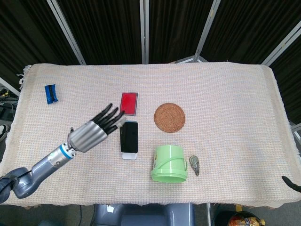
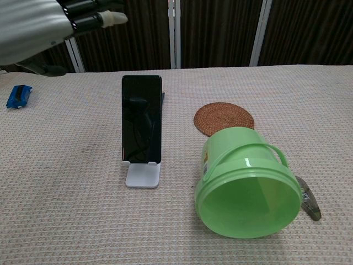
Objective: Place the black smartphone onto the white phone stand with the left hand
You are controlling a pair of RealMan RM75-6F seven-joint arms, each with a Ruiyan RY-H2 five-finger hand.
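The tabletop (image 1: 225, 108) is the landmark: a wide rectangular surface covered edge to edge by a pale beige woven cloth (image 1: 70, 113) with a fine waffle texture, its far left corner slightly frayed. Behind the tabletop's far edge stands a screen of dark, vertically pleated curtain panels (image 1: 108, 28), nearly black, divided by pale grey metal posts (image 1: 144, 30) that appear to lean outward in the head view and, at the sides, in the chest view (image 2: 176, 33) too. Light falls evenly on the cloth, with soft, short shadows. Below the tabletop's near edge a grey rounded base (image 1: 146, 215) shows, and beside its right corner a patch of dim floor clutter (image 1: 242, 219).
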